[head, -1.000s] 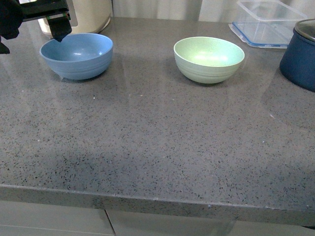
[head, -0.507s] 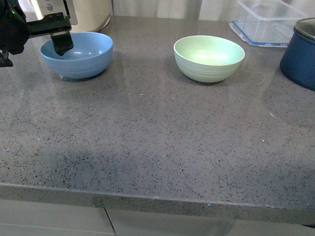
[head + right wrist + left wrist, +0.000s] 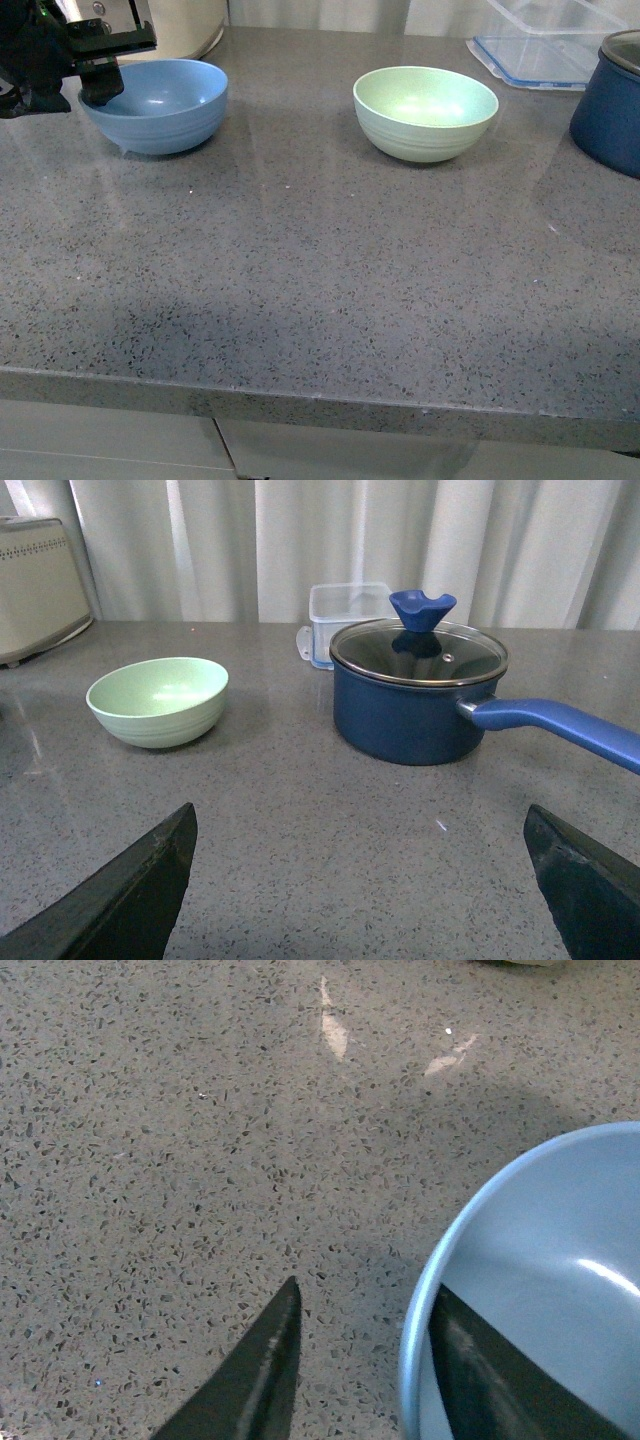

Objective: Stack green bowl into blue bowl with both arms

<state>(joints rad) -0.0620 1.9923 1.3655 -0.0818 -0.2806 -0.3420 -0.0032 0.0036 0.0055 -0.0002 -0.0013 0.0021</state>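
Note:
The blue bowl sits at the back left of the grey counter, and the green bowl stands apart from it at the back centre-right. My left gripper is open at the blue bowl's left rim. In the left wrist view the left gripper straddles that rim of the blue bowl, with one finger inside and the other outside over the counter. My right gripper is wide open with only bare counter between its fingers, and the green bowl lies some way ahead of it. The front view does not show the right arm.
A dark navy pot with a glass lid and long handle stands beside the green bowl, at the right edge in the front view. A clear container sits behind it. A cream appliance is behind the blue bowl.
My left gripper came down at the blue bowl's left side, then began closing its fingers on either side of the rim. Both bowls stayed put.

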